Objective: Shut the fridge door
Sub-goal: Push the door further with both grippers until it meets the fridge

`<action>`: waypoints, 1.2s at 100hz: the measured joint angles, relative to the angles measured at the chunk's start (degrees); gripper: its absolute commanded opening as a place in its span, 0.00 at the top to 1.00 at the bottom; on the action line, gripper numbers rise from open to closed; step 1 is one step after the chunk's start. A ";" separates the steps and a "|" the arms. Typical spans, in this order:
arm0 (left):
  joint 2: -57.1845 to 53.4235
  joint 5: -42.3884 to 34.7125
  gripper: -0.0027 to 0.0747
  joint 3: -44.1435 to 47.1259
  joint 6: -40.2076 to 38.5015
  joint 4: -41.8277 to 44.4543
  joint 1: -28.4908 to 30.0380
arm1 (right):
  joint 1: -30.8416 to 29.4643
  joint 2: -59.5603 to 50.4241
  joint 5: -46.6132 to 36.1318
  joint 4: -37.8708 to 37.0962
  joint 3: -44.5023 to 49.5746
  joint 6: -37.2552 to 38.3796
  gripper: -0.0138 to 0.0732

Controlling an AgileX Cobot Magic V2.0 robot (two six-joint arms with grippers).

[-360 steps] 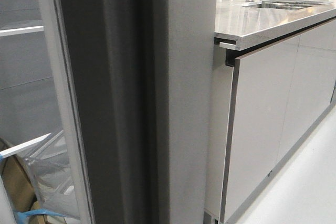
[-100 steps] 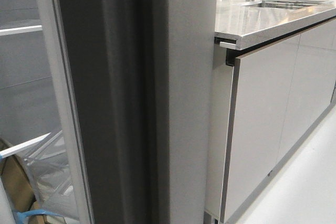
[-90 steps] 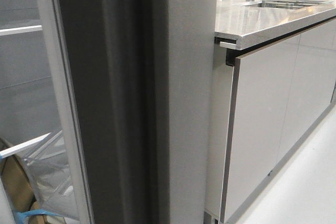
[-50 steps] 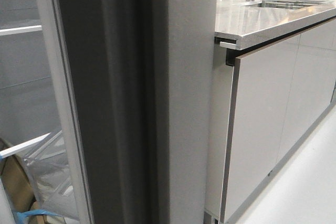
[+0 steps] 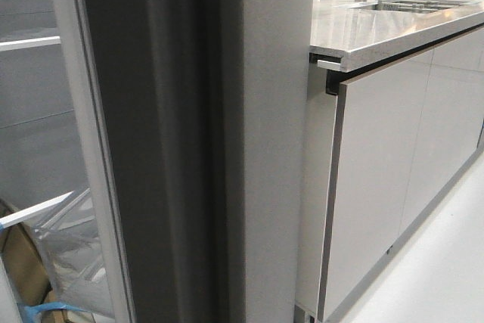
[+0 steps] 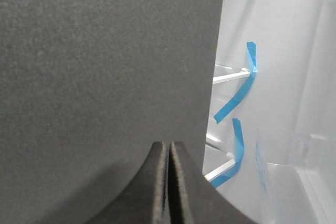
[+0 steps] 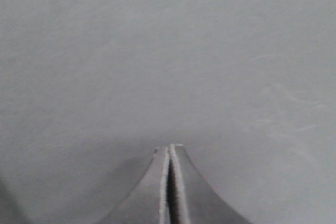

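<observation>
The fridge door, a tall matte dark grey panel, fills the left and middle of the front view, standing ajar with its pale rim along the left edge. Left of that rim, the fridge interior shows clear plastic bins and a scrap of blue tape. To the right sit a grey countertop and glossy light grey cabinet fronts. In the left wrist view, the left gripper is clenched with nothing between its fingers, right up against the door's dark face near its edge. The right gripper is likewise clenched and empty, close against a plain grey surface.
</observation>
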 measured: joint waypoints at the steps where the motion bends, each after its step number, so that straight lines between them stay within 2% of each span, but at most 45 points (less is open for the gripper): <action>1: 0.00 0.00 0.99 0.00 0.00 0.00 0.00 | 0.24 0.00 0.00 0.00 0.00 0.00 0.93; 32: 0.00 0.00 0.99 0.00 0.00 0.00 0.00 | 4.54 1.47 -1.70 0.00 0.00 0.00 0.93; 60: 0.00 0.00 0.99 0.00 0.00 0.00 0.00 | 5.01 4.44 -3.81 0.00 -0.76 0.00 0.93; 120: 0.00 0.00 0.99 0.00 0.00 0.00 0.00 | 7.13 21.86 -4.04 0.00 -14.91 0.00 0.93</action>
